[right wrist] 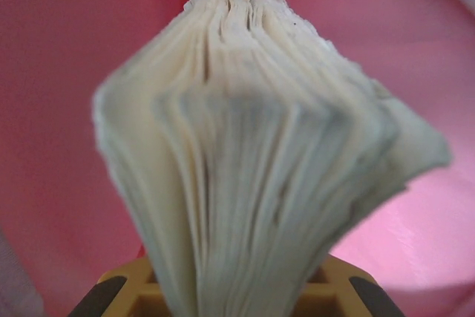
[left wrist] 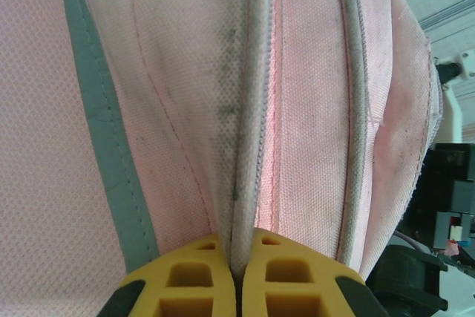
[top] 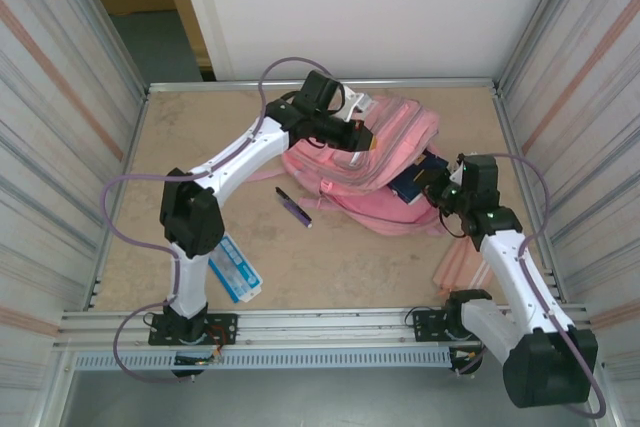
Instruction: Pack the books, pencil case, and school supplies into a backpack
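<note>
Ribbed grey walls (top: 50, 127) close in a pale wooden desk (top: 200, 137). At its far middle lies the pink backpack (top: 400, 132). The left hand (left wrist: 237, 276) is pinched tight on a fold of its fabric beside a zip. The right hand (right wrist: 237, 298) clamps the navy book (top: 415, 182), pages fanned, at the backpack's right edge. A purple pen (top: 294, 207) lies just left of the backpack; the light blue pencil case (top: 238, 269) lies near left, the pink ribbed pencil case near right.
</note>
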`<state>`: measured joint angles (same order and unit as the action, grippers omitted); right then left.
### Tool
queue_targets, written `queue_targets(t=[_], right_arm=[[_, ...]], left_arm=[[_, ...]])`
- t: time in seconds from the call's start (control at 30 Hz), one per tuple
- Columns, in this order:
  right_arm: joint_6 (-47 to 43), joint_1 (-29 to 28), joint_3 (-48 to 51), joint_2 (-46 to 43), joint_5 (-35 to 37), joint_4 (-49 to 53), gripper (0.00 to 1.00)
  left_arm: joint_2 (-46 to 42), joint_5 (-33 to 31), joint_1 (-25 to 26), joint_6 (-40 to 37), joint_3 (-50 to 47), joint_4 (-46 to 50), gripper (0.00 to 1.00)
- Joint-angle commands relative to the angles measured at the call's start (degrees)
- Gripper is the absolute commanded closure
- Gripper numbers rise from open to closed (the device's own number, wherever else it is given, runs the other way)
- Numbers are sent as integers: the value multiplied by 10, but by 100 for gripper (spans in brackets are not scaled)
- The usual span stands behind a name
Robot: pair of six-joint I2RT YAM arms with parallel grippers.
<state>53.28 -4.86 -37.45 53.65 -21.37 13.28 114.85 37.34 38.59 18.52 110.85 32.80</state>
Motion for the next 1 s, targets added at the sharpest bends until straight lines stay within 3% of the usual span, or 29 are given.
queue_targets(t=[0.0, 0.07, 0.33, 0.6, 0.77, 0.97], right_arm=[[22, -16, 7, 23, -63, -139, 100], [29, -29, -3, 61, -104, -179, 100], [48, -59, -64, 200, -105, -218, 100], [26, -102, -131, 351, -54, -276, 100], [98, -107, -141, 451, -81, -401, 100], [121, -119, -170, 521, -65, -442, 100]], left_arm=[[-1, 26, -1, -45, 68, -15, 100], [2, 22, -2, -52, 79, -8, 100], [10, 1, -18, -32, 83, 7, 100], [11, -2, -25, -31, 81, 11, 100], [32, -1, -27, -24, 112, 22, 100], [34, 7, -36, -18, 113, 19, 100]])
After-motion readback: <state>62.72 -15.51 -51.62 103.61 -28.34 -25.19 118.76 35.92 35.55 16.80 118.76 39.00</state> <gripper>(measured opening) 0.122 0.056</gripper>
